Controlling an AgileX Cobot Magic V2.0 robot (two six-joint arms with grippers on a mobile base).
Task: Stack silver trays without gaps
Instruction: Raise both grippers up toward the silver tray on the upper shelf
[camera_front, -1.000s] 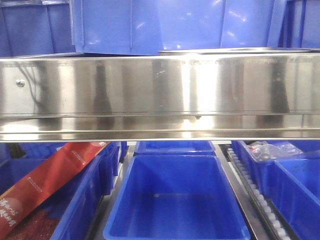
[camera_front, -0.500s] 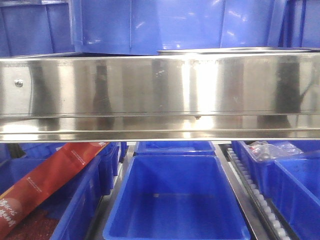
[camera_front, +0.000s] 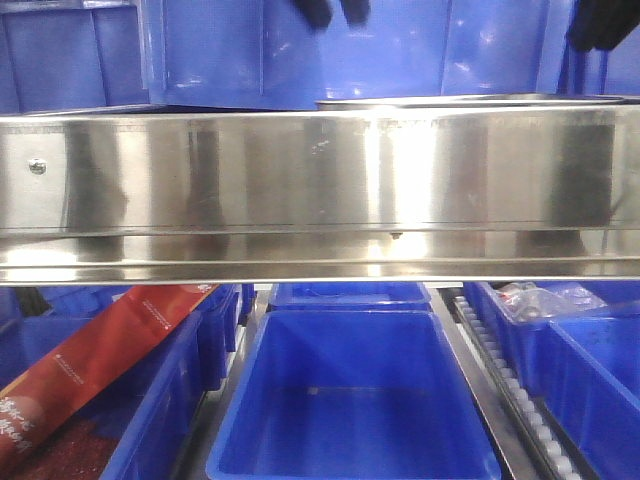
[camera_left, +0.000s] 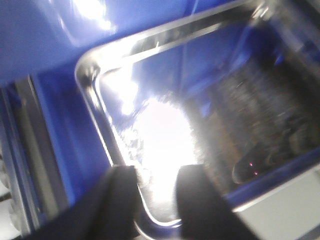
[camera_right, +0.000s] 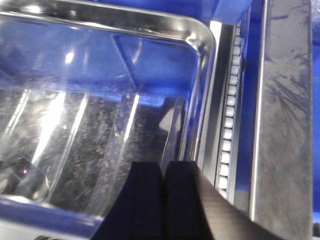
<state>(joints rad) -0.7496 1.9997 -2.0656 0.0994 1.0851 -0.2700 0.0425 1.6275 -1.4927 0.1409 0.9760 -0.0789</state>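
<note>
Both arms are arriving over the silver tray (camera_front: 470, 100). In the front view two dark shapes are now dipping in at the top edge, where only blue plastic was showing half a second ago: the left gripper (camera_front: 337, 10) above the tray's left end and the right gripper (camera_front: 600, 25) above its right. Nothing else is shifting. The tray is sitting on the upper level behind the broad steel band (camera_front: 200, 190), showing only a thin rim edge-on in front of the blue bins (camera_front: 220, 60). The approach appears to be only beginning, with the tray not yet gripped. In the left wrist view the left gripper's fingers (camera_left: 117, 200) are standing well apart, holding nothing, over the tray's near left corner. In the right wrist view the right gripper's fingers (camera_right: 145, 200) are drawn together with barely a sliver between them, gripping nothing that shows, over the tray's right side beside the roller track (camera_right: 230, 100). The steel band is hiding the tray's body from the front, and glare is washing out its floor in the blurred left wrist picture. Whether one tray or several are lying here, and whether any gap is separating them, cannot be told.
</note>
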